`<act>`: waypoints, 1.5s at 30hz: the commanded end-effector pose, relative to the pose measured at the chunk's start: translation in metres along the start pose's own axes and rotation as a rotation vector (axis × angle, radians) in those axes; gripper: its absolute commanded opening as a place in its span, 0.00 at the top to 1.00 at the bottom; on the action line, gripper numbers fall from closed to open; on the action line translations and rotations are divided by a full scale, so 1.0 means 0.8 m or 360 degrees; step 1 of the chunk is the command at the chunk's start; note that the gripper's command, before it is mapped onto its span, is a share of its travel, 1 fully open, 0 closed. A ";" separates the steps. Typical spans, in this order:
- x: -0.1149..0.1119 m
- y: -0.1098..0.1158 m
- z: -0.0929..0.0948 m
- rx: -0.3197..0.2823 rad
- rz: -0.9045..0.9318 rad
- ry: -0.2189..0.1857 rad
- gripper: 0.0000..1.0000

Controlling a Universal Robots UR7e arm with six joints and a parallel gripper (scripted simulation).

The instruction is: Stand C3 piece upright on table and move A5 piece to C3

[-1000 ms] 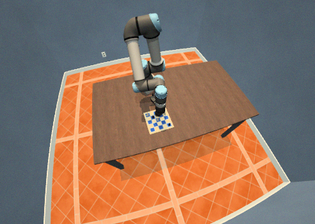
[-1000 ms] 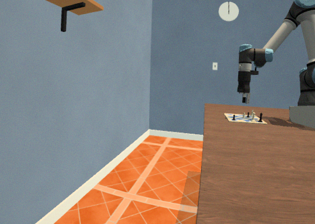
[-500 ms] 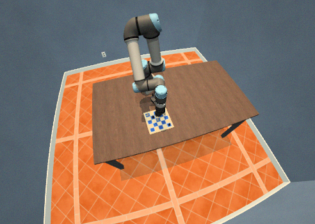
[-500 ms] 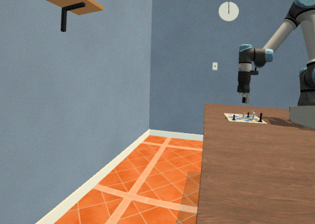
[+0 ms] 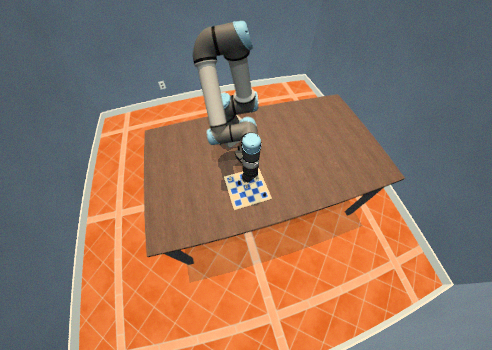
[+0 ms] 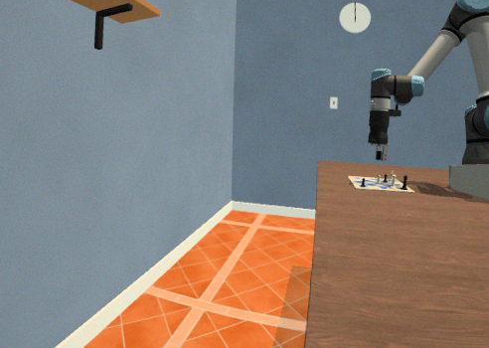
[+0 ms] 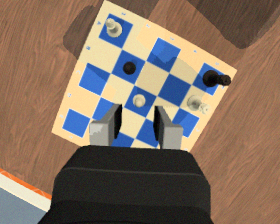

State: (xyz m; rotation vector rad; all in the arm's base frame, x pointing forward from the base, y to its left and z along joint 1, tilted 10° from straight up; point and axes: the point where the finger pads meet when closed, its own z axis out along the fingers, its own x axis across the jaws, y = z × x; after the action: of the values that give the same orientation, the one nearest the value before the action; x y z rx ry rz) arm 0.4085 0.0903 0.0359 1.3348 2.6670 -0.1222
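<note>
While it hangs above the board (image 7: 76, 102) on the desk (image 5: 320, 145), the claw (image 7: 136, 125) stands partly open, holding nothing.
</note>
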 end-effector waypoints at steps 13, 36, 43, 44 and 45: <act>0.000 0.000 0.005 -0.0002 0.0000 -0.0001 0.32; 0.000 0.001 0.041 -0.0002 0.0000 -0.0001 0.32; 0.000 0.001 0.052 -0.0002 0.0000 -0.0001 0.32; 0.000 0.001 0.052 -0.0002 0.0000 -0.0001 0.32; 0.000 0.001 0.053 -0.0002 0.0000 -0.0001 0.32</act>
State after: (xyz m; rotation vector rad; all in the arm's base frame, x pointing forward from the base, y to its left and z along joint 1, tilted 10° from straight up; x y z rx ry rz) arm 0.4125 0.0845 -0.0042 1.3353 2.6677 -0.1228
